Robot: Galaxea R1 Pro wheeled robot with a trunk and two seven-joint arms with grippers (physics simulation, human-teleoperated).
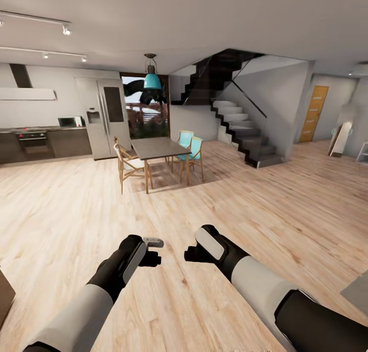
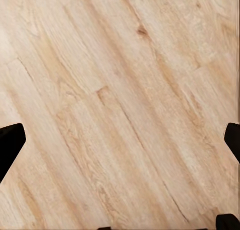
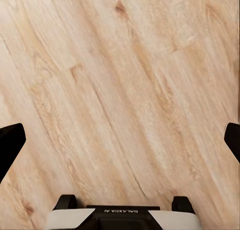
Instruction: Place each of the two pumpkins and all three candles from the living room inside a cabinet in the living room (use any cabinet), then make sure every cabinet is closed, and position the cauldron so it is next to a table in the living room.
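The pumpkins, candles, cabinet and cauldron are out of view. Both my arms reach forward low over a light wood floor (image 1: 76, 214). In the head view my left gripper (image 1: 152, 251) and right gripper (image 1: 192, 253) hang close together, pointing down at the boards. The left wrist view has my left gripper (image 2: 120, 140) with its dark fingertips (image 2: 10, 145) far apart at the picture's edges and bare planks between them. My right gripper (image 3: 120, 140) stands open the same way, holding nothing.
A dining table (image 1: 158, 147) with wooden and teal chairs (image 1: 191, 155) stands ahead. Behind it are a fridge (image 1: 105, 117) and kitchen counter (image 1: 41, 142). Stairs (image 1: 245, 132) rise at the right. A brown furniture corner (image 1: 4, 295) sits at the lower left.
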